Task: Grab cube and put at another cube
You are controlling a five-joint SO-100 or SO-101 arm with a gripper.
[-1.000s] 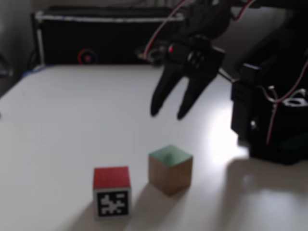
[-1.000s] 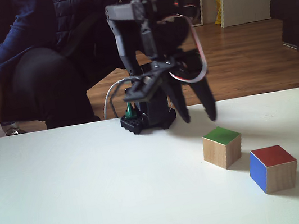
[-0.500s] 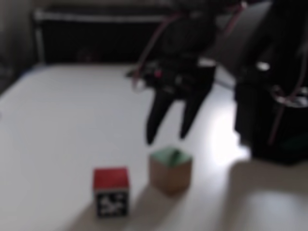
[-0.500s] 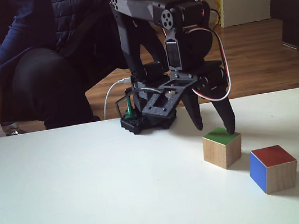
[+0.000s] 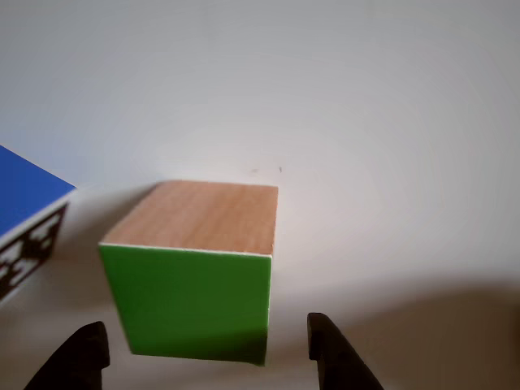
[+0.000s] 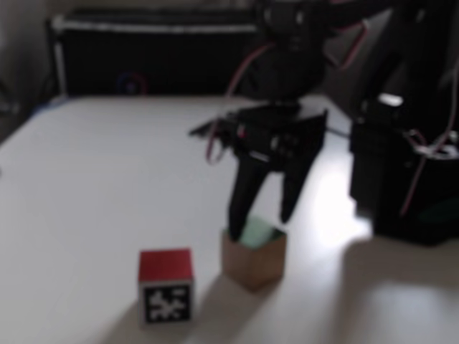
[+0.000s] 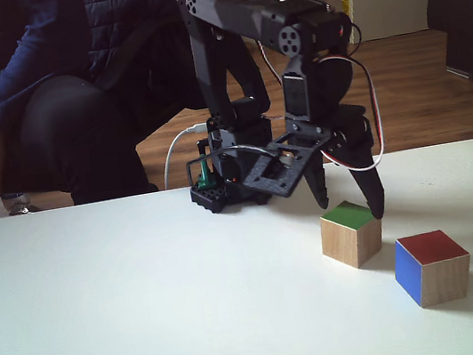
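Since the frames a second ago the gripper [image 7: 350,210] has come down from well above the table and forward, so that its dark tapered fingers now straddle the top of the cube [image 7: 351,233]; both cubes lie where they lay. In a fixed view the two fingers [image 6: 242,208] reach down to the green top face, one at each side of the cube [image 6: 253,256], spread wide with nothing pinched between them. In the other view the blunt black fingertips [image 5: 331,349] stand at either lower corner of the cube [image 5: 199,268], apart from its sides. That cube is a sharp-edged block with a smooth bright green face, a pale wood-grain face and thin white edges. It rests flat on the matt white table [image 7: 113,305]. Just beside it, not touching, sits another cube [image 7: 432,266] with a red top, a blue side and a bare wood side; its black-and-white square-pattern face [image 6: 168,303] shows in a fixed view. Behind the cube stands the arm's black base [image 7: 229,188], and farther back sits a person in dark blue clothing [image 7: 25,94].
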